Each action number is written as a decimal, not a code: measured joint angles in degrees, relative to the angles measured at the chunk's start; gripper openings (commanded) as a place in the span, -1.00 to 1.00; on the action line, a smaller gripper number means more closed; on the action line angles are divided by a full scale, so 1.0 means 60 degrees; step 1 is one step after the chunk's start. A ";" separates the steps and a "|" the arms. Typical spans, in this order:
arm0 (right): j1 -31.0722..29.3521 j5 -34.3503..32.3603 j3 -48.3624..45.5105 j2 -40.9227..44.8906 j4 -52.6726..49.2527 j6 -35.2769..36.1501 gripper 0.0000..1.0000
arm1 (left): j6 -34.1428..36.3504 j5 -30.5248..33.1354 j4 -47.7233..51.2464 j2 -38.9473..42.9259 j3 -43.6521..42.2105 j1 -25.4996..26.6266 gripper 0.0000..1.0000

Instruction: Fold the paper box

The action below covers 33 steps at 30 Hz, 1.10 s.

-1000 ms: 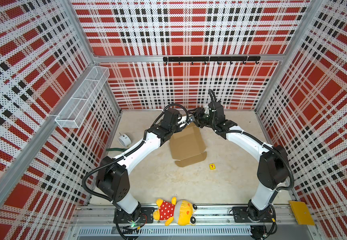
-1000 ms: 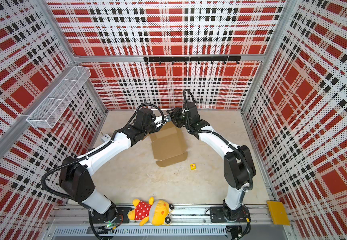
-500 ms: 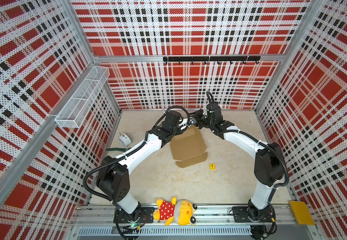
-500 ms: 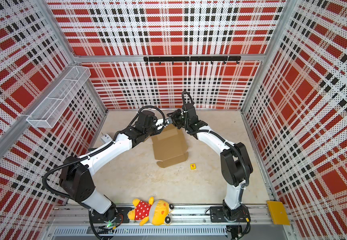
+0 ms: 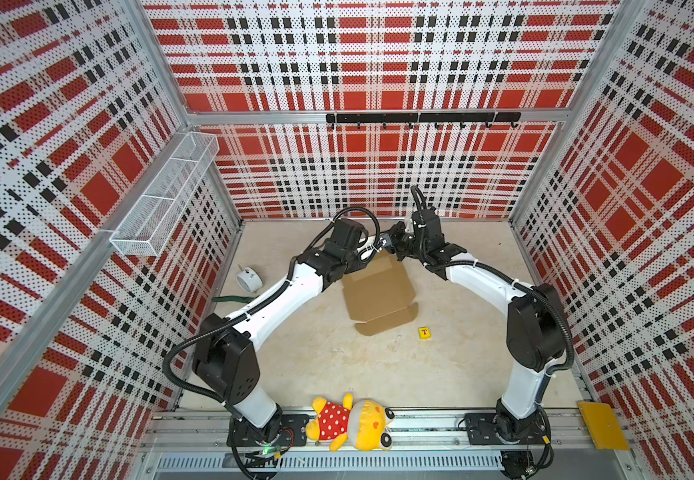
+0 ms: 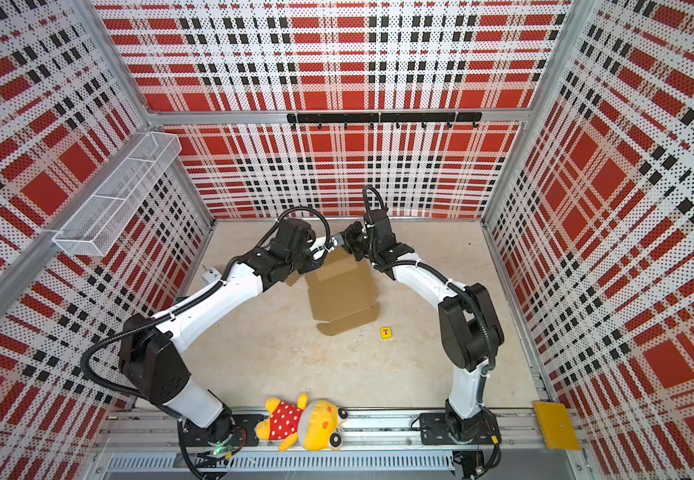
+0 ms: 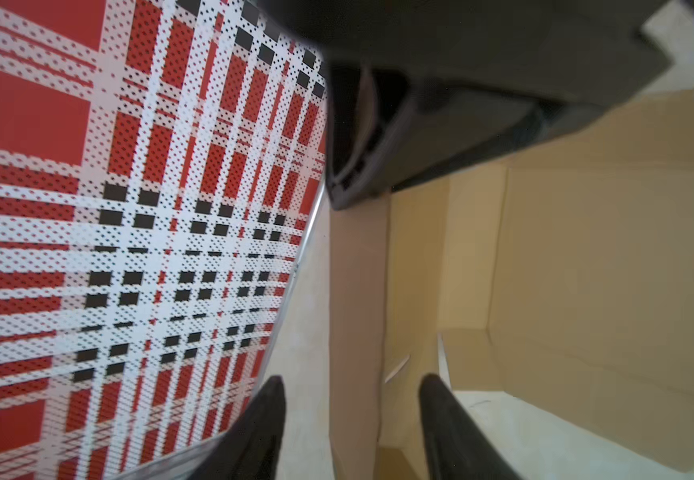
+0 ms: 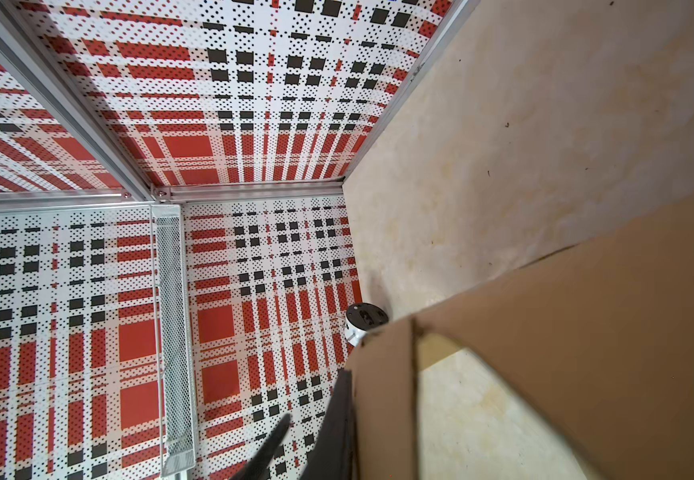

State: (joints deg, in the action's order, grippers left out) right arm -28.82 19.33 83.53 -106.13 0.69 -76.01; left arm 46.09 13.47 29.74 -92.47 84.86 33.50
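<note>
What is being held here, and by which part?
The right gripper pinches the paper box by a raised far-end flap; the left gripper is open, holding nothing.

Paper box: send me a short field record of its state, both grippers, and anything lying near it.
paper box: mid-scene, partly folded; far end raised, near flap lying flat
left gripper: open, at the far end of the box, a raised panel between its open jaws
right gripper: shut on a flap edge at the far end; one side hidden behind the cardboard
nearby: yellow block with red T, right of the near flap, not touching it
clutter: plush toy at the front edge, well clear of the box
</note>
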 measured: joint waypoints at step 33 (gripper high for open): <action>0.0262 0.2769 -0.0368 -0.1027 0.0845 0.0561 -0.88 | -0.5482 -0.6521 0.3530 -0.0313 0.1228 -0.3628 0.58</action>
State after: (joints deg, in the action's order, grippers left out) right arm -27.24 35.94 81.32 -112.29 5.76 -72.64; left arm 13.19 -25.65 50.92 -94.35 92.23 11.73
